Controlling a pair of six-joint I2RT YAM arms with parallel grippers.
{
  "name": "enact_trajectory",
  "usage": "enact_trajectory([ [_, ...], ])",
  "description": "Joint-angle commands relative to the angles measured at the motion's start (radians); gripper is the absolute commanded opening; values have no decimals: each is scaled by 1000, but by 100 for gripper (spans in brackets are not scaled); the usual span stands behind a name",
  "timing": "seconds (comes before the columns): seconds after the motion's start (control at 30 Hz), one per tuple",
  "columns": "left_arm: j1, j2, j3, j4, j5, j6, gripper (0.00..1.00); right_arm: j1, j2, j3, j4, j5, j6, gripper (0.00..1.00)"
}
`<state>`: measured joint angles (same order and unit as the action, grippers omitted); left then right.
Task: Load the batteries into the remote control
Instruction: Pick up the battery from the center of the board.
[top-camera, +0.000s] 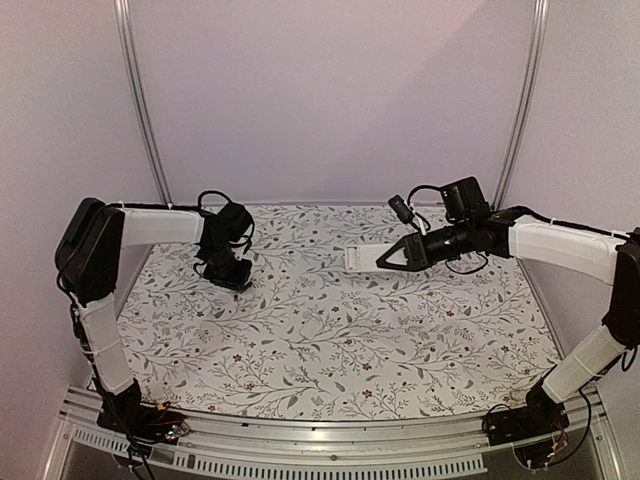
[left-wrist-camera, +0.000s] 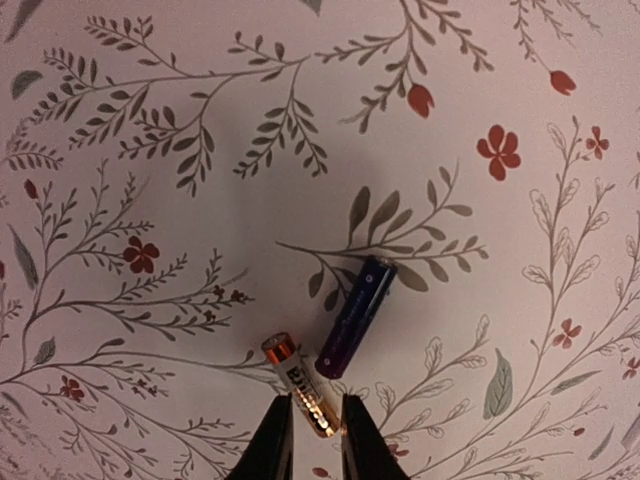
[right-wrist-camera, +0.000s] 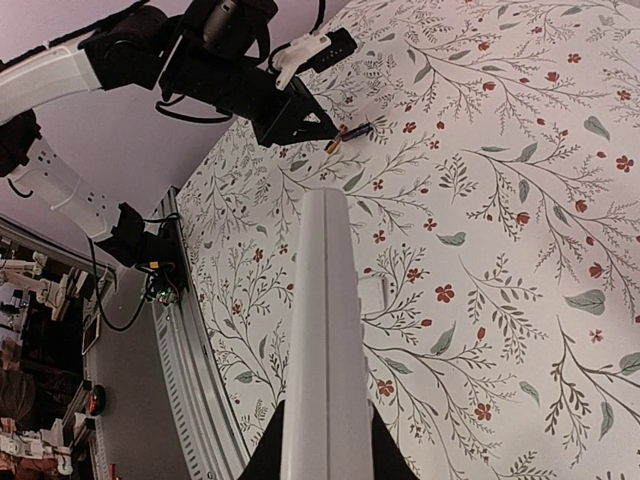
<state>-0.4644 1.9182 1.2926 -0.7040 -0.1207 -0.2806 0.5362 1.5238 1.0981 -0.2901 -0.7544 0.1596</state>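
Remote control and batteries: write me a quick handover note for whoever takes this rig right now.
Left pincer: closing on the copper-tipped battery, which lies on the table.
Purple battery: loose on the table right beside it.
Right pincer: shut on one end of the remote control.
Done: remote gripped.
To do: load both batteries.

Pinkish cast everywhere, and the light's soft and coming from above. Right wrist cam: the remote control is bright and a bit soft up close, and the room left of it goes murky dark. Overhead is kinda low-res, with barely any shadows near the remote. Left wrist cam's sharp, the batteries show a little sheen, and the corners are dim.
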Motion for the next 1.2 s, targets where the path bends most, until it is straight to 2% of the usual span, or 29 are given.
enact_trajectory([
  [0.0, 16, 27, -16, -12, -15, -2, 18, -5, -4, -4, 20, -15, 2, 0],
  [0.7, 45, 67, -33, -21, -38, -5, 14, -11, -4, -6, 19, -26, 5, 0],
  [0.87, 50, 60, -29, -23, -36, -6, 6, -12, -1, -6, 27, -36, 7, 0],
  [0.97, 49, 1, -29, -11, -49, -13, 0, -11, -4, -16, 57, -37, 24, 0],
  [1.03, 47, -66, -36, 22, -44, -17, 0, -11, -8, -21, 78, -38, 39, 0],
  [1.17, -2, -250, -90, 171, -3, 4, 0, -11, -12, -42, 164, -41, 111, 0],
])
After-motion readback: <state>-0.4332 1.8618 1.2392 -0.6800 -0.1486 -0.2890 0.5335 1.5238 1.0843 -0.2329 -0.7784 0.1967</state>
